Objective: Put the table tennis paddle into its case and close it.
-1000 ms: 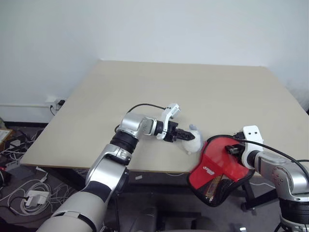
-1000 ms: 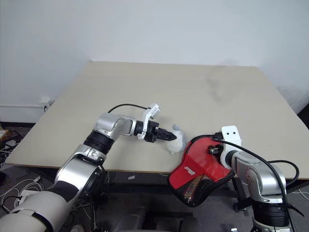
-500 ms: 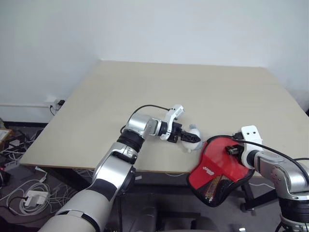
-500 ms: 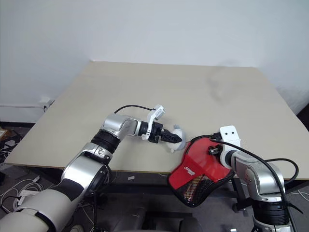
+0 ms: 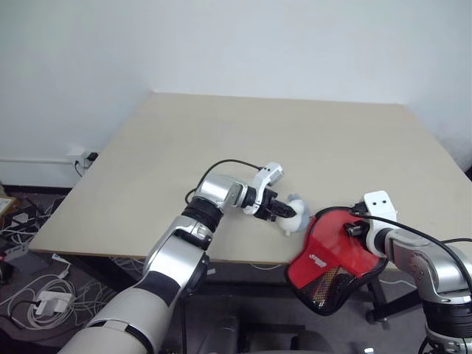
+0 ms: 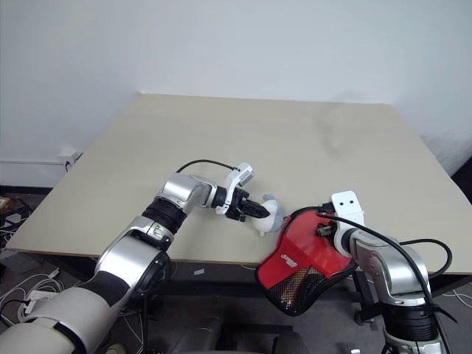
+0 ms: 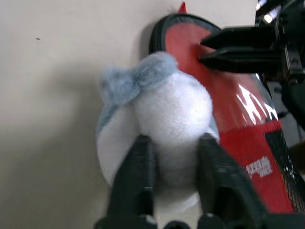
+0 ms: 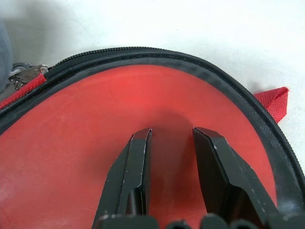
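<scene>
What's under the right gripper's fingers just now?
The right gripper rests its fingers on the red case, which overhangs the table edge. Whether the paddle is inside is hidden by the cover.

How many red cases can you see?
1. The case hangs over the table's near edge, with the right tool pressed on its top and a fluffy white toy beside it. None seems hidden.
</scene>
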Robot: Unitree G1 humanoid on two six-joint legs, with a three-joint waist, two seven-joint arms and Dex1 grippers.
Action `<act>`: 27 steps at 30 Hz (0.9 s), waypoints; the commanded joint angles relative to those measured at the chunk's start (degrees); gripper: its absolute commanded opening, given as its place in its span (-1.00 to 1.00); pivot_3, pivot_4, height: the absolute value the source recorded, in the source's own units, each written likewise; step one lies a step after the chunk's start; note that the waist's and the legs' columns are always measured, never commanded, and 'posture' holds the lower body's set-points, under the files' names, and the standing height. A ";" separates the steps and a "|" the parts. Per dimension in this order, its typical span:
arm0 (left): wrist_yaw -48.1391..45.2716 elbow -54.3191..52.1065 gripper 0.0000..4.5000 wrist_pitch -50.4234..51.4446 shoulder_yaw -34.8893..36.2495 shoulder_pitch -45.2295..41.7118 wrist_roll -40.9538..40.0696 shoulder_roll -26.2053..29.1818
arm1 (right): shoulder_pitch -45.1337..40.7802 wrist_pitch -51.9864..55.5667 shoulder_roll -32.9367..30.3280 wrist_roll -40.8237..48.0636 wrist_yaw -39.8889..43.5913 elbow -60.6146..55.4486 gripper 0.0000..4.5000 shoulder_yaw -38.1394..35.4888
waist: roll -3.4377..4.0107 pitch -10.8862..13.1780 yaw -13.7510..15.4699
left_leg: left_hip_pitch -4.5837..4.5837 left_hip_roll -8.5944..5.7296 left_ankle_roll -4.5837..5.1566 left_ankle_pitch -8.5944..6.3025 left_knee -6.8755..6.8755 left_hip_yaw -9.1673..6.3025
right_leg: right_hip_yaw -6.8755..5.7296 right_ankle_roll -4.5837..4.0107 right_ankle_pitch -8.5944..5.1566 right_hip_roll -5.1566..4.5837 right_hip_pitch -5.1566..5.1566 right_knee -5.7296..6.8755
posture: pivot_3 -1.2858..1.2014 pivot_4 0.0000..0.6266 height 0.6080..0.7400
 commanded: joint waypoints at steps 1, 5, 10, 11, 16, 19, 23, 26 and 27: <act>2.07 2.47 -0.99 -3.12 0.57 -2.50 1.77 -1.73 | 2.00 1.99 0.21 -0.37 0.65 1.39 -0.36 3.08 | -0.12 -0.08 0.03 | 0.00 0.01 0.01 -0.01 0.00 -0.01 | -0.01 0.00 0.00 0.00 0.00 0.00 | 0.03 -1.00 0.61; 5.47 8.49 -0.99 -7.76 3.12 -6.32 2.75 -3.72 | 3.13 2.39 -0.17 0.32 1.91 -0.68 -0.36 4.14 | -0.17 -0.11 0.09 | 0.00 0.00 0.03 -0.02 0.00 -0.05 | -0.03 0.00 0.00 -0.02 0.01 0.00 | 0.03 -1.00 0.61; 9.88 15.89 -0.99 -13.97 6.66 -11.17 3.38 -5.80 | 3.51 2.63 -0.27 0.01 2.01 -1.38 -0.36 4.93 | -0.20 -0.09 0.08 | 0.00 0.01 0.06 -0.04 0.01 -0.04 | -0.03 0.00 0.00 -0.02 0.00 0.00 | 0.03 -1.00 0.61; 10.81 17.18 -0.99 -15.24 7.44 -11.93 3.39 -6.24 | 3.56 2.66 -0.20 -0.02 1.97 -1.44 -0.36 4.99 | -0.21 -0.09 0.08 | 0.00 0.01 0.07 -0.04 0.01 -0.05 | -0.04 0.00 0.00 -0.02 0.00 0.00 | 0.03 -1.00 0.61; 16.03 22.30 -0.99 -21.79 10.36 -14.25 4.87 -8.94 | 4.33 2.71 0.00 -0.17 1.74 -2.27 -0.36 5.41 | -0.25 -0.08 0.06 | 0.00 0.01 0.08 -0.05 0.01 -0.05 | -0.03 0.01 0.00 -0.03 -0.01 0.00 | 0.03 -1.00 0.61; 19.47 24.46 -0.99 -24.73 12.43 -15.34 4.81 -10.72 | 5.01 2.98 0.28 -0.21 1.54 -3.27 -0.36 5.45 | -0.25 -0.08 0.06 | 0.00 0.01 0.07 -0.05 0.01 -0.05 | -0.03 0.01 0.00 -0.02 -0.01 0.00 | 0.03 -1.00 0.61; 20.83 26.15 -0.99 -26.65 14.25 -16.39 4.89 -12.82 | 6.13 3.29 0.86 -0.54 1.23 -4.42 -0.36 5.21 | -0.26 -0.08 0.03 | 0.00 -0.02 0.07 -0.04 0.00 -0.04 | -0.03 0.01 0.00 -0.01 -0.02 0.02 | 0.03 -1.00 0.61; 22.22 26.99 -0.99 -28.25 14.84 -16.61 5.64 -14.34 | 7.00 3.65 1.33 -0.70 0.88 -5.48 -0.36 5.02 | -0.29 -0.09 0.07 | 0.00 0.00 0.07 -0.05 0.01 -0.04 | -0.04 0.01 0.00 -0.03 -0.01 0.02 | 0.03 -1.00 0.61; 22.93 27.24 -0.99 -28.73 15.49 -16.80 5.51 -14.83 | 7.29 3.82 1.48 -0.69 0.74 -5.95 -0.36 5.01 | -0.30 -0.09 0.06 | 0.00 -0.01 0.07 -0.05 0.02 -0.04 | -0.04 0.01 0.00 -0.03 0.00 0.02 | 0.03 -1.00 0.61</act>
